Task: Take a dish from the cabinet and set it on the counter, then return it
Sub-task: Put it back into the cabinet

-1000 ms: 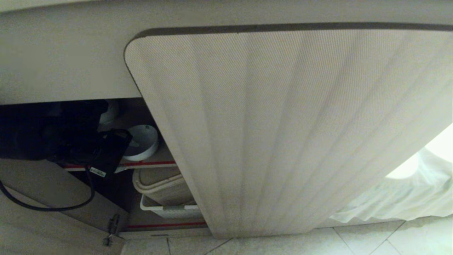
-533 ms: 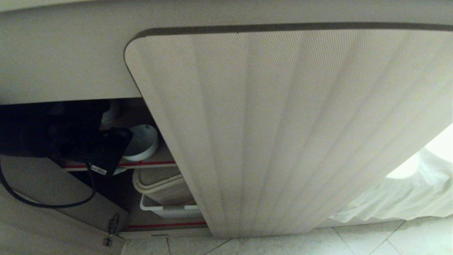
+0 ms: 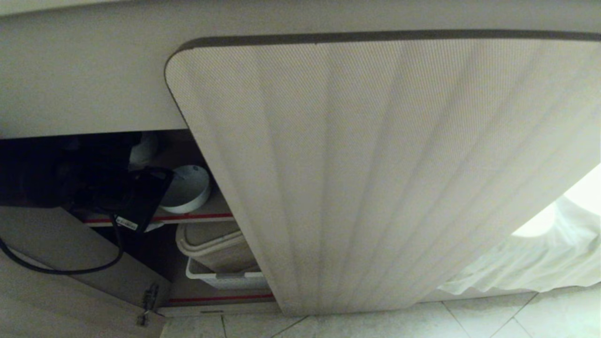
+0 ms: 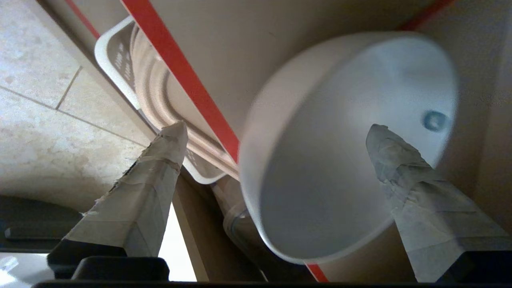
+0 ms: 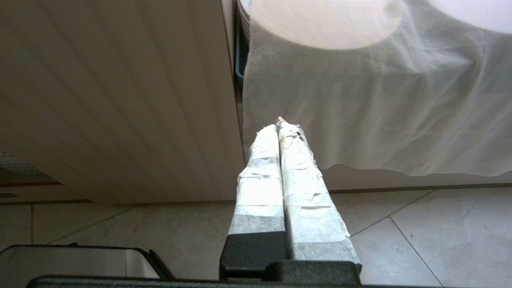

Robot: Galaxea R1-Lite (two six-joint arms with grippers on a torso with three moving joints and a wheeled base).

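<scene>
While the dish (image 4: 344,148) sits on the cabinet (image 3: 375,164) shelf, the left gripper (image 4: 276,132) straddles it, fingers spread wide.

A white perforated basket (image 3: 225,277) sits low, and a white cloth (image 5: 372,108) drapes toward the tiled floor (image 5: 400,240).

- Dish (image 4: 340,148): white ceramic, smooth, semi-gloss glaze.
- Cabinet door (image 3: 375,164): beige, ribbed, fine woven-look texture, matt.
- Shelf (image 4: 224,48): smooth matt board w/ glossy red edge strip (image 4: 180,72).
- Basket (image 3: 225,279): white plastic, perforated.
- Left gripper (image 4: 280,132) fingers (image 4: 404,168): wrapped in pale tape, rough, frayed at edges.
- Cloth (image 5: 372,108): thin white fabric, semi-sheer, creased.
- Floor (image 5: 420,240): stone-look tile, slight sheen.
- Cable (image 3: 61,268): black, smooth.
</scene>
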